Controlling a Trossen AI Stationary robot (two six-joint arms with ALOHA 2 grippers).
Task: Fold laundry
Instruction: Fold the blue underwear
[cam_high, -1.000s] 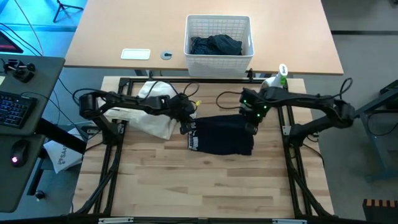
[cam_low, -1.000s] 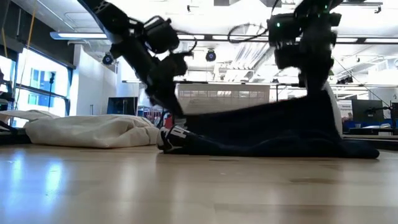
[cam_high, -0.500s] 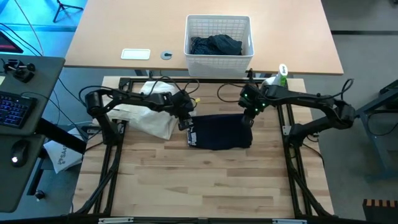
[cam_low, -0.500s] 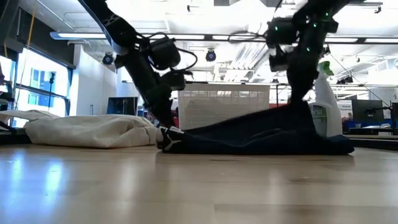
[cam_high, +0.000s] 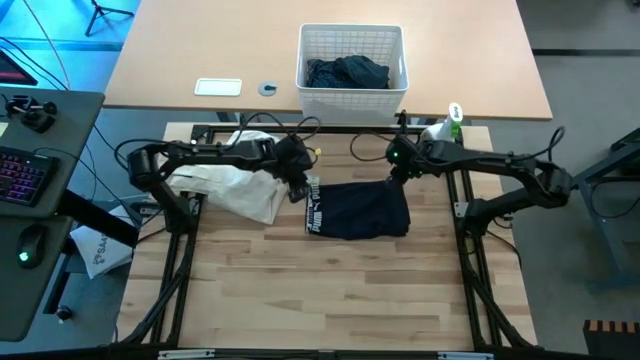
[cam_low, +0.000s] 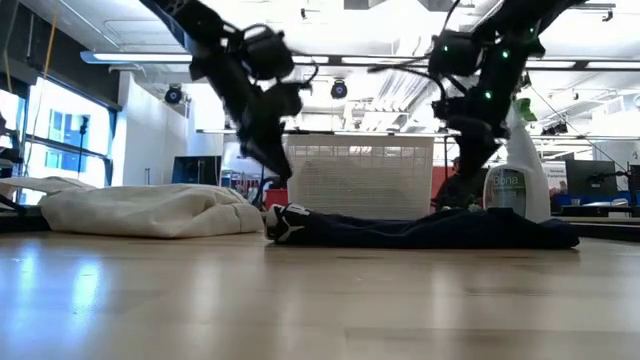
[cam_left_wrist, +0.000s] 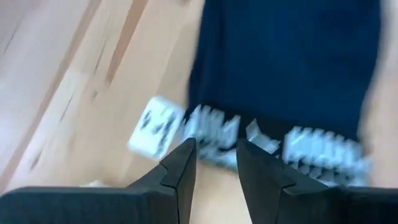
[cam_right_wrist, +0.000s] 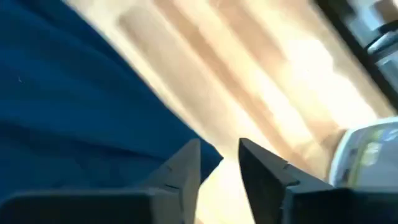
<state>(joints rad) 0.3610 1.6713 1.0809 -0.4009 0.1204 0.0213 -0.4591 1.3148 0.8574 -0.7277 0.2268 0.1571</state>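
Observation:
A dark navy garment (cam_high: 362, 210) lies folded flat on the wooden table, its white-lettered waistband (cam_left_wrist: 298, 148) at its left end. My left gripper (cam_left_wrist: 216, 155) hangs open just above that left end (cam_low: 285, 222), with nothing between its fingers. My right gripper (cam_right_wrist: 219, 150) hangs open over the garment's far right corner (cam_right_wrist: 208, 155), also with nothing between its fingers. In the high view the left gripper (cam_high: 298, 186) and the right gripper (cam_high: 402, 173) stand at the garment's two far corners.
A white cloth heap (cam_high: 235, 186) lies left of the garment. A white lattice basket (cam_high: 352, 85) with dark clothes stands beyond the far edge. A spray bottle (cam_high: 446, 124) stands at the far right. Bare wood (cam_high: 330, 290) lies toward the near edge.
Both grippers have let go of the garment. The right one has drawn back toward the far edge, and the left one has risen off the waistband end. The garment's raised right side has dropped, and it now lies flat.

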